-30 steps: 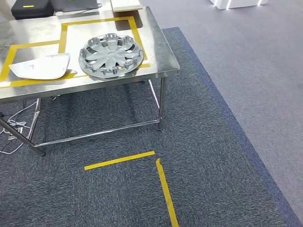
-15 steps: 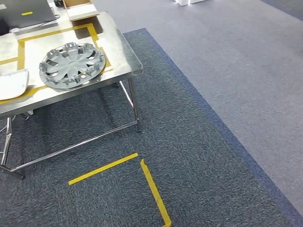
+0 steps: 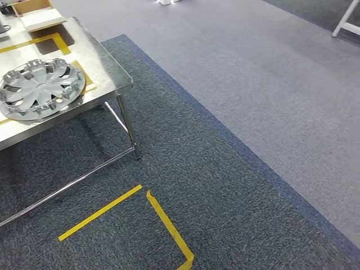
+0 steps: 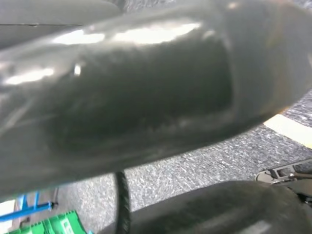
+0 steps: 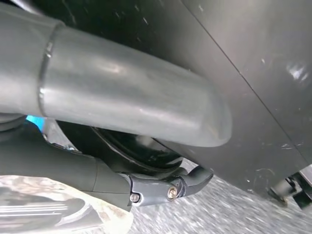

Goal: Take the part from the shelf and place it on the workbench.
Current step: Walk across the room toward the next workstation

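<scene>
The steel workbench (image 3: 108,70) stands at the left of the head view, marked with yellow tape. A silver hubcap (image 3: 40,90) lies flat on it near its right end. My left hand (image 4: 147,97) appears in the left wrist view as a large blurred grey shape hanging over the carpet; its fingers are not distinct. In the right wrist view my right hand (image 5: 121,97) shows a thick grey thumb and a dark finger (image 5: 110,183) against dark body parts. I cannot tell whether either hand holds anything.
Yellow tape lines (image 3: 163,222) form a corner on the dark carpet in front of the bench. Lighter grey floor lies beyond the carpet's blue border. A white frame leg (image 3: 346,22) stands at the far right. A cardboard box (image 3: 38,14) sits at the bench's back, and a green crate (image 4: 55,225) on the floor.
The camera has swung to the right: the bench and hubcap have slid to the picture's left edge, the white part on the bench has left the frame, and more open floor shows.
</scene>
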Controlling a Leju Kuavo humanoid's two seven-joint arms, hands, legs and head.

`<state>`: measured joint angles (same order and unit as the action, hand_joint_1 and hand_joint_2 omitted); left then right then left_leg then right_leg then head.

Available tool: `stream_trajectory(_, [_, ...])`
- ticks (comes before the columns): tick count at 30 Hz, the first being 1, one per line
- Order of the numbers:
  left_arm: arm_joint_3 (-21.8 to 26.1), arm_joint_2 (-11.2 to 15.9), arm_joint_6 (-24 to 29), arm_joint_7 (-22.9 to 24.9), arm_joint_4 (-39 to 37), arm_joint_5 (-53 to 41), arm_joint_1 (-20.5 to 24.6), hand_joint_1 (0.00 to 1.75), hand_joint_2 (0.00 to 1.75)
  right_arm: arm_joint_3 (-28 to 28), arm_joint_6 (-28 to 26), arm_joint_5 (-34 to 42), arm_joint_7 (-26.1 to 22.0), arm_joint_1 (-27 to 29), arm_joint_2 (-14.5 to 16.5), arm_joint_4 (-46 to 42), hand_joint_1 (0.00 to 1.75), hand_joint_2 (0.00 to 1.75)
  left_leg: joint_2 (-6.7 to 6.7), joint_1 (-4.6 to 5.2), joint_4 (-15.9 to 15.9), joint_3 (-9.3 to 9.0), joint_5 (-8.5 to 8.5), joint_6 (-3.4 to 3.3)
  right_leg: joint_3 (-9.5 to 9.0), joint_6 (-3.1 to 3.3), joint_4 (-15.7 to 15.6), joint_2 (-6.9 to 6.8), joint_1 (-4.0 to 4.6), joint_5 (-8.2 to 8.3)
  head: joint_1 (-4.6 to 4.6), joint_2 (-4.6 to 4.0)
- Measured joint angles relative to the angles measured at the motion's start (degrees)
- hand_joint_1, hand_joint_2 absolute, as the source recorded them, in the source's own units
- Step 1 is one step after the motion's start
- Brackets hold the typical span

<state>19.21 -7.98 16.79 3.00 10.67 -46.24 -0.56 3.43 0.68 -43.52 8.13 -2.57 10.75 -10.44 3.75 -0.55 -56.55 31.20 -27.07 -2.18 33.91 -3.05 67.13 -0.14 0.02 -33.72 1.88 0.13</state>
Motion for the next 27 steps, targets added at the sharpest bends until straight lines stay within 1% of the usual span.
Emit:
stream_trajectory(1, [0.0, 0.0, 0.0, 0.1, 0.0, 0.0, 0.1, 0.0, 0.0, -0.1, 0.0, 0.0, 0.1, 0.3, -0.1, 0.0, 0.0, 0.0, 0.57, 0.04, -0.2, 0.01, -0.1, 0.18, -2.16, -0.03, -4.0, -0.91, -0.07, 1.63, 0.01, 0.0])
stream_trajectory(2, [0.0, 0.0, 0.0, 0.2, 0.0, 0.0, 0.2, 0.0, 0.0, -0.2, 0.0, 0.0, 0.1, 0.5, -0.1, 0.0, 0.0, 0.0, 1.08, 0.19, -0.4, 0.03, -0.2, 0.43, -3.91, 0.13, -7.4, -2.2, 0.0, 2.62, 0.04, 0.0])
stream_trajectory(3, [0.0, 0.0, 0.0, 0.4, 0.0, 0.0, 0.3, 0.0, 0.0, -0.2, 0.0, 0.0, 0.1, 0.7, -0.2, 0.0, 0.0, 0.0, 1.58, 0.33, -0.6, 0.06, -0.26, 0.73, -4.94, 0.57, -9.6, -3.04, 0.14, 3.11, 0.07, 0.0])
stream_trajectory(4, [0.0, 0.0, 0.0, 0.5, 0.0, 0.0, 0.3, 0.0, 0.0, -0.3, 0.0, 0.1, 0.1, 0.8, -0.2, 0.0, 0.0, 0.0, 2.06, 0.46, -0.8, 0.06, -0.28, 1.01, -5.26, 1.09, -10.7, -3.57, 0.31, 3.09, 0.08, 0.0])
stream_trajectory(5, [0.0, 0.1, 0.0, 0.5, 0.0, 0.0, 0.3, 0.0, 0.0, -0.4, 0.0, 0.1, 0.0, 0.9, -0.3, 0.0, 0.0, 0.0, 2.58, 0.53, -0.9, 0.02, -0.25, 1.29, -5.1, 1.68, -10.7, -3.46, 0.48, 3.11, 0.09, 0.0])
stream_trajectory(6, [0.0, 0.0, 0.0, 0.6, 0.0, 0.0, 0.4, 0.0, 0.0, -0.4, 0.0, 0.1, 0.0, 1.0, -0.3, 0.0, 0.0, 0.0, 3.07, 0.46, -0.9, -0.05, -0.23, 1.55, -4.92, 2.27, -10.7, -2.75, 0.49, 3.33, 0.09, 0.0])
stream_trajectory(7, [0.0, 0.0, 0.0, 0.6, 0.0, 0.0, 0.4, 0.0, 0.0, -0.4, 0.0, 0.2, -0.1, 1.0, -0.3, 0.0, 0.0, 0.0, 2.74, 0.36, -1.1, -0.06, -0.5, 1.89, -4.96, 2.69, -10.8, -2.28, 0.42, 3.55, 0.07, 0.0])
stream_trajectory(8, [0.0, 0.0, 0.0, 0.6, 0.0, 0.0, 0.5, 0.0, 0.0, -0.4, 0.0, 0.2, -0.1, 1.0, -0.3, 0.0, 0.0, 0.0, 1.73, 0.24, -2.0, 0.19, -1.37, 2.24, -5.01, 3.11, -10.9, -1.78, 0.32, 3.8, 0.04, 0.0])
stream_trajectory(9, [0.0, 0.0, 0.0, 0.6, 0.0, 0.0, 0.5, 0.0, 0.0, -0.4, 0.0, 0.2, -0.1, 0.9, -0.3, 0.0, 0.0, 0.0, 0.3, 0.13, -3.9, 0.89, -2.93, 2.54, -5.06, 3.52, -11.0, -1.26, 0.19, 4.09, 0.0, 0.0])
stream_trajectory(10, [0.0, 0.0, 0.0, 0.5, 0.0, 0.0, 0.4, 0.0, 0.0, -0.4, 0.1, 0.2, -0.1, 0.8, -0.3, 0.0, 0.0, 0.0, -1.33, 0.04, -7.0, 2.05, -5.0, 2.75, -5.08, 3.81, -11.0, -0.7, 0.14, 4.32, -0.05, 0.0])
stream_trajectory(11, [0.0, 0.0, 0.1, 0.4, 0.0, 0.0, 0.3, 0.0, 0.0, -0.4, 0.1, 0.2, -0.2, 0.8, -0.3, 0.0, 0.0, 0.0, -2.32, 0.01, -10.3, 3.27, -6.93, 2.82, -4.92, 4.0, -11.0, -0.19, 0.17, 4.47, -0.08, 0.0])
stream_trajectory(12, [0.0, 0.0, 0.1, 0.3, 0.0, 0.0, 0.3, 0.0, 0.0, -0.4, 0.1, 0.2, -0.2, 0.8, -0.3, 0.0, 0.0, 0.0, -2.73, 0.0, -12.9, 4.25, -8.28, 2.83, -4.83, 4.12, -10.9, 0.18, 0.2, 4.57, -0.08, 0.0])
stream_trajectory(13, [0.0, 0.0, 0.1, 0.2, 0.0, 0.0, 0.2, 0.0, 0.0, -0.4, 0.1, 0.2, -0.2, 0.8, -0.3, 0.0, 0.0, 0.0, -2.86, 0.01, -14.4, 4.83, -8.95, 2.84, -4.79, 4.16, -10.9, 0.41, 0.23, 4.6, -0.07, 0.0])
stream_trajectory(15, [0.0, 0.0, 0.2, 0.2, 0.0, 0.0, 0.2, 0.0, 0.0, -0.4, 0.1, 0.2, -0.2, 0.8, -0.3, 0.0, 0.0, 0.0, -2.89, 0.01, -14.9, 5.02, -9.13, 2.84, -4.78, 4.17, -10.9, 0.48, 0.24, 4.6, -0.07, 0.0])
stream_trajectory(17, [0.0, 0.0, 0.2, 0.2, 0.0, 0.0, 0.2, 0.0, 0.0, -0.4, 0.1, 0.2, -0.3, 0.8, -0.3, 0.0, 0.0, 0.0, -2.94, 0.01, -16.4, 5.6, -9.46, 2.8, -4.73, 4.19, -10.9, 0.95, 0.3, 4.64, -0.07, 0.0])
stream_trajectory(18, [0.0, 0.1, 0.2, 0.0, 0.0, 0.0, 0.1, 0.0, 0.0, -0.4, 0.1, 0.1, -0.3, 0.7, -0.1, 0.0, 0.0, 0.0, -4.38, 0.01, -13.5, 4.29, -7.26, 2.34, -4.71, 4.17, -10.8, 2.23, 0.3, 4.66, -0.07, 0.0])
stream_trajectory(19, [0.0, 0.1, 0.2, -0.1, 0.0, 0.0, 0.0, 0.0, 0.0, -0.4, 0.2, 0.1, -0.4, 0.6, 0.0, 0.0, 0.0, 0.0, -6.05, -0.02, -10.0, 2.81, -5.1, 1.86, -4.58, 3.99, -10.6, 3.77, 0.29, 4.67, -0.06, 0.0])
stream_trajectory(21, [0.0, 0.1, 0.2, -0.1, 0.0, -0.1, 0.1, 0.0, 0.0, -0.4, 0.2, 0.1, -0.5, 0.3, 0.2, 0.0, 0.0, 0.0, -8.9, 0.04, -1.8, -0.59, -0.8, 0.89, -3.84, 3.25, -10.2, 6.92, 0.05, 4.85, -0.26, 0.0])
stream_trajectory(22, [0.0, 0.1, 0.2, 0.0, 0.0, -0.1, 0.1, 0.0, 0.0, -0.4, 0.2, 0.1, -0.5, 0.2, 0.2, 0.0, 0.0, 0.0, -8.67, 0.05, -1.2, -0.75, -0.98, 0.82, -3.32, 2.74, -10.2, 7.69, -0.04, 4.99, -0.35, 0.0])
stream_trajectory(23, [0.0, 0.1, 0.1, 0.2, 0.0, -0.2, 0.2, 0.0, 0.0, -0.4, 0.2, 0.1, -0.5, 0.2, 0.2, 0.0, 0.0, 0.0, -7.89, -0.04, -0.8, -0.88, -0.98, 0.72, -2.93, 2.38, -10.2, 7.7, -0.12, 4.99, -0.45, 0.0])
stream_trajectory(24, [0.0, 0.1, 0.1, 0.4, 0.0, -0.3, 0.3, 0.0, 0.0, -0.4, 0.2, 0.1, -0.5, 0.2, 0.2, 0.0, 0.0, 0.0, -7.1, -0.16, -0.3, -1.06, -0.85, 0.57, -2.49, 2.07, -9.7, 6.65, -0.04, 4.5, -0.35, 0.0])
stream_trajectory(25, [0.0, 0.1, 0.0, 0.5, 0.0, -0.4, 0.3, 0.0, 0.0, -0.4, 0.2, 0.1, -0.4, 0.2, 0.2, 0.0, 0.0, 0.0, -6.2, -0.27, 0.1, -1.23, -0.72, 0.4, -1.73, 1.8, -8.1, 5.08, 0.08, 3.36, -0.21, 0.0])
stream_trajectory(26, [0.0, 0.1, -0.1, 0.6, 0.0, -0.5, 0.3, 0.0, 0.0, -0.4, 0.2, 0.1, -0.4, 0.1, 0.2, 0.0, 0.0, 0.0, -5.21, -0.33, 0.3, -1.34, -0.64, 0.24, -0.51, 1.56, -5.3, 3.21, 0.17, 1.63, -0.08, 0.0])
stream_trajectory(27, [0.0, 0.1, -0.1, 0.7, 0.0, -0.5, 0.2, 0.0, 0.0, -0.4, 0.2, 0.1, -0.3, 0.0, 0.1, 0.0, 0.0, 0.0, -4.29, -0.27, 0.3, -1.36, -0.67, 0.14, 1.09, 1.28, -1.9, 1.78, 0.25, -0.28, 0.04, 0.0])
